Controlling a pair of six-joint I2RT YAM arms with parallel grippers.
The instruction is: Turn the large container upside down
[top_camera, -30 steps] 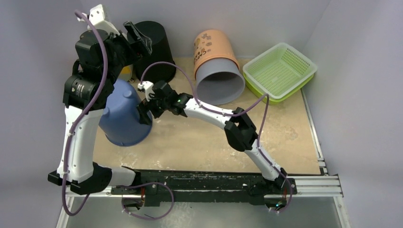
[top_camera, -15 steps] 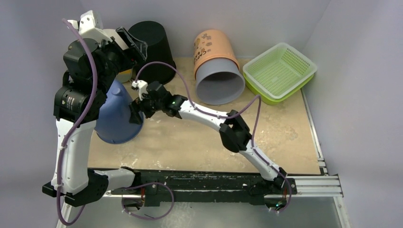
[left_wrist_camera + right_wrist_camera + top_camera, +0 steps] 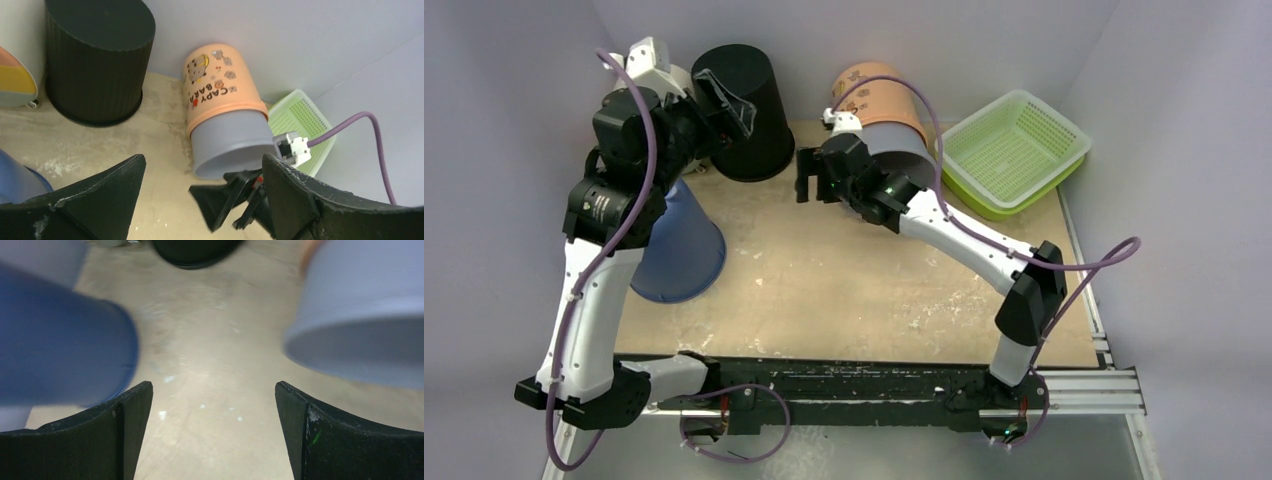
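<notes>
Away from the blue container (image 3: 686, 255), seemingly flipped, swings our right pincer (image 3: 804, 178), wide and empty like the left pincer (image 3: 724, 100); we go to the orange bin next

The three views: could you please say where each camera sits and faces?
Top external: above and behind the bases, looking down at the table; both arms show.
Left wrist: high at far left, facing the orange bin; left gripper frames it.
Right wrist: low, facing between blue container and that bin; right gripper shows.
Shared: both wrist views show the bin's grey mouth.
</notes>
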